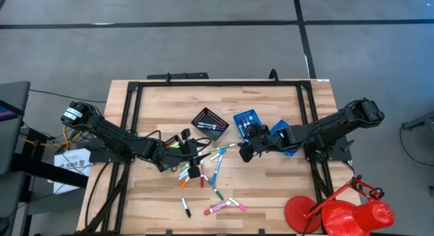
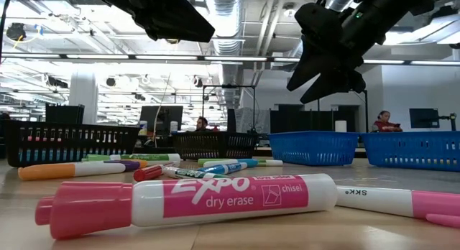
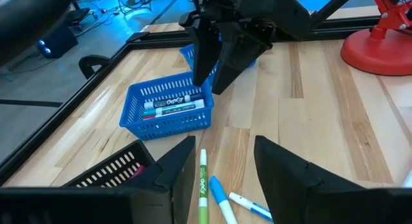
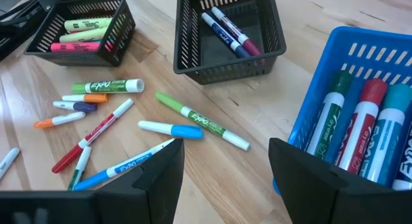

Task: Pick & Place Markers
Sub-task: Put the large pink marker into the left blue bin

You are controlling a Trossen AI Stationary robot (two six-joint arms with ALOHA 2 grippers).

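Note:
Many markers (image 1: 207, 169) in pink, green, blue, orange and red lie flat and scattered mid-table; a pink one (image 2: 187, 201) lies closest to the low camera. My left gripper (image 1: 195, 158) hovers open over the left side of the scatter, and a green marker (image 3: 203, 179) shows on the table between its fingers (image 3: 225, 166). My right gripper (image 1: 244, 153) hovers open beside the blue trays, above the scatter's right edge (image 4: 225, 166); the low view shows it raised off the table (image 2: 323, 74). Neither holds anything.
Two black mesh trays (image 1: 209, 121) (image 1: 173, 142) hold markers, as does one blue tray (image 1: 247, 121); a second blue tray (image 1: 281, 138) lies under my right arm. A red stand (image 1: 339, 212) occupies the near right corner. Black rails (image 1: 217, 82) frame the table.

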